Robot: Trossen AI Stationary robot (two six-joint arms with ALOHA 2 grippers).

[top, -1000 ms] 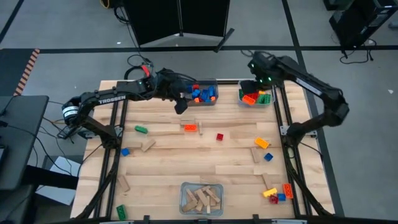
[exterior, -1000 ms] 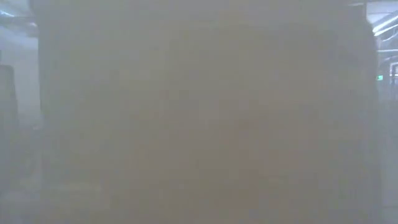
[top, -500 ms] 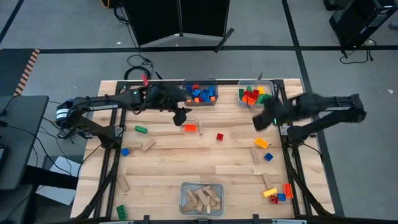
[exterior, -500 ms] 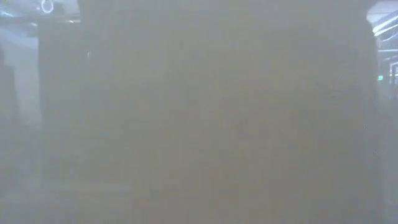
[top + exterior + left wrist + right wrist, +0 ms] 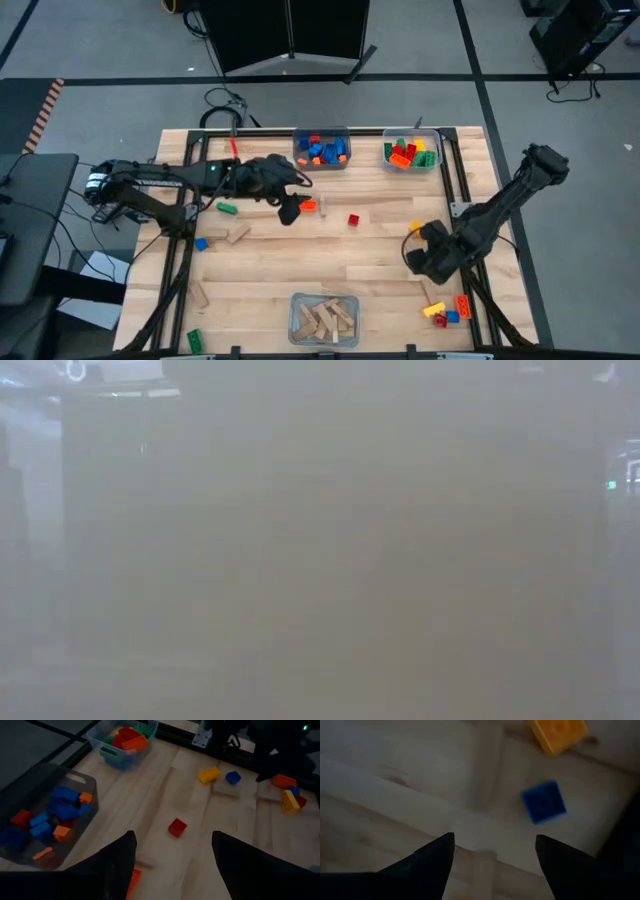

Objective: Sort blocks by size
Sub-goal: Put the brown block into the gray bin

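Broadly, the pale wooden-plank table holds three clear plastic bins: two at the far edge w/ coloured studded bricks, one at the near edge w/ tan wooden blocks. Loose pieces lie scattered between.

Right gripper hangs low over the table's right side, fingers apart, nothing held. Its wrist view shows a small blue square studded brick just ahead of the fingertips, a yellow studded brick beyond it. Right arm is clearly nearer these; likely next pick is a loose piece closer to the near edge.

Left gripper hovers centre-left, fingers spread, empty, approx over an orange studded brick; a small red brick lies ahead, well apart.
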